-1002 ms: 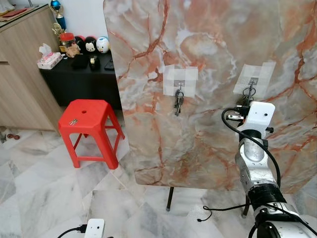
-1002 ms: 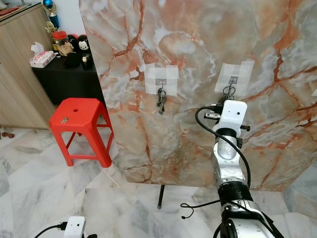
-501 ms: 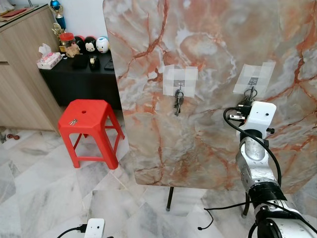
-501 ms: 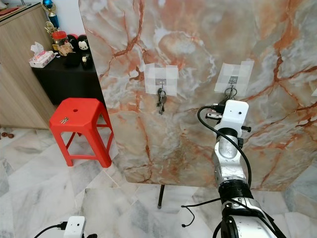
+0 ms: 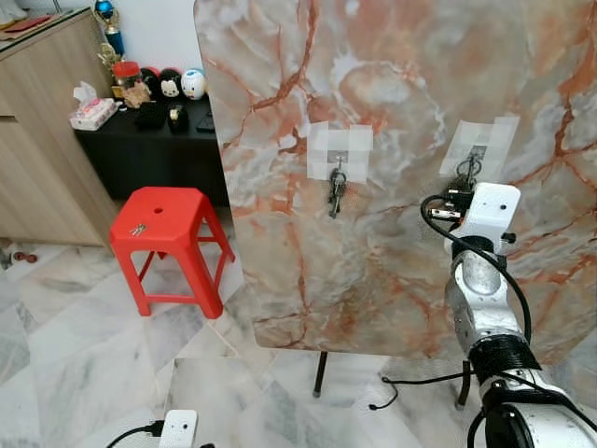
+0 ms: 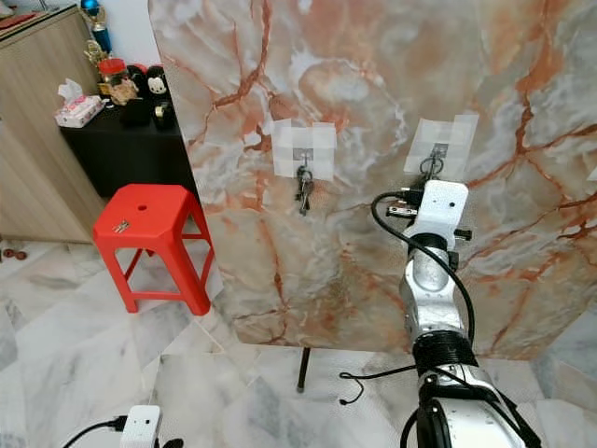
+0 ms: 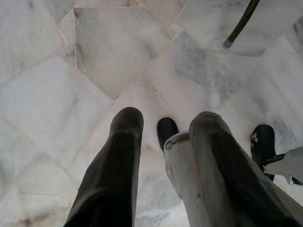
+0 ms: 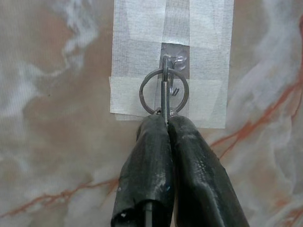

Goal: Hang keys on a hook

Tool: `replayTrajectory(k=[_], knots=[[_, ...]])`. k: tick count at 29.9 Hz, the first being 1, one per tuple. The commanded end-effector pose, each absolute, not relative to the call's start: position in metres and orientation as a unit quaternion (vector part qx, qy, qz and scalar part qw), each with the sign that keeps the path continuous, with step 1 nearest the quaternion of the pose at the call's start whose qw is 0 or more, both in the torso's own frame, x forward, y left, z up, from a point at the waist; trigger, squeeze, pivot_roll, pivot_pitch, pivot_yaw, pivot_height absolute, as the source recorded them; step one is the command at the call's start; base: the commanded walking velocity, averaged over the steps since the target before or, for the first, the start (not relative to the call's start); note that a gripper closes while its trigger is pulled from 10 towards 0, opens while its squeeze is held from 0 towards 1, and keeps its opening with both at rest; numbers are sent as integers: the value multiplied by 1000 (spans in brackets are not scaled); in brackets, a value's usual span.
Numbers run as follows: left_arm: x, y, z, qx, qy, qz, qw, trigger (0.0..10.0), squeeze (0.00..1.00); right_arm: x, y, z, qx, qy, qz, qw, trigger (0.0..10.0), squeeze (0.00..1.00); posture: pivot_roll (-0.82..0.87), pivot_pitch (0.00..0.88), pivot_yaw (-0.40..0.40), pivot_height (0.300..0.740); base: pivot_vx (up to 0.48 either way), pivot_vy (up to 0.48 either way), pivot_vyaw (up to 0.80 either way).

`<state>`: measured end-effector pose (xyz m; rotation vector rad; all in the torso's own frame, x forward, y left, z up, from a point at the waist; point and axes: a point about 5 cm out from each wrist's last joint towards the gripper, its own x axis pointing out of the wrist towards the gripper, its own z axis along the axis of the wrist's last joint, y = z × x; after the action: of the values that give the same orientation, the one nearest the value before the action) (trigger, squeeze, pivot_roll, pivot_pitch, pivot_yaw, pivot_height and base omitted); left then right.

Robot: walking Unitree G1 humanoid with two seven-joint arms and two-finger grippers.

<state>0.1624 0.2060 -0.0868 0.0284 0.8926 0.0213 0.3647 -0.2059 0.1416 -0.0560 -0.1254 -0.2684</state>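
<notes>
A marble board (image 5: pixel 392 103) carries two taped hooks. A bunch of keys (image 5: pixel 336 194) hangs from the left hook (image 5: pixel 339 161). My right gripper (image 8: pixel 165 122) is raised to the right hook (image 8: pixel 174 71) and is shut on a metal key ring (image 8: pixel 164 90). The ring lies flat against the hook's taped plate, and I cannot tell whether it is over the hook. In the left eye view the ring (image 5: pixel 469 168) sits just above the white wrist camera. My left gripper (image 7: pixel 165 116) hangs open above the floor.
A red plastic stool (image 5: pixel 168 224) with a small metal item (image 5: pixel 138 228) on its seat stands left of the board. Behind it are a black table (image 5: pixel 159 140) with toys and a wooden cabinet (image 5: pixel 37 159). The board's stand leg (image 5: pixel 320 373) and a cable (image 5: pixel 410 381) are on the marble floor.
My right gripper has moved slightly upward along the board, bringing the key ring higher against the right hook. The left arm has not moved.
</notes>
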Motion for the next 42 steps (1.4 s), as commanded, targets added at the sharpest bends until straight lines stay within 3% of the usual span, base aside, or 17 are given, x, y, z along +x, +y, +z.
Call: replayTrajectory(k=[1, 30, 31, 32, 33, 34, 42], knots=[[161, 206, -88, 23, 437, 1, 899, 10000, 0, 370, -205, 150, -26, -70, -128, 989, 10000, 0, -110, 0, 28, 738, 0, 0, 0], [160, 204, -88, 25, 439, -2, 898, 10000, 0, 374, -203, 147, -40, -48, -113, 992, 10000, 0, -111, 0, 27, 738, 0, 0, 0], [160, 204, -88, 25, 439, -2, 898, 10000, 0, 374, -203, 147, -39, -48, -112, 992, 10000, 337, -109, 0, 27, 738, 0, 0, 0], [160, 204, -88, 25, 439, -2, 898, 10000, 0, 374, -202, 147, -38, -48, -112, 992, 10000, 337, -110, 0, 27, 738, 0, 0, 0], [160, 204, -88, 25, 439, -2, 898, 10000, 0, 374, -202, 147, -36, -50, -111, 992, 10000, 922, -110, 0, 27, 738, 0, 0, 0], [160, 204, -88, 25, 439, -1, 898, 10000, 0, 374, -202, 147, -34, -51, -110, 992, 10000, 1000, -109, 0, 27, 738, 0, 0, 0], [159, 205, -89, 26, 441, 0, 897, 10000, 0, 372, -199, 146, -36, -58, -103, 992, 10000, 1000, -110, 0, 26, 738, 0, 0, 0]])
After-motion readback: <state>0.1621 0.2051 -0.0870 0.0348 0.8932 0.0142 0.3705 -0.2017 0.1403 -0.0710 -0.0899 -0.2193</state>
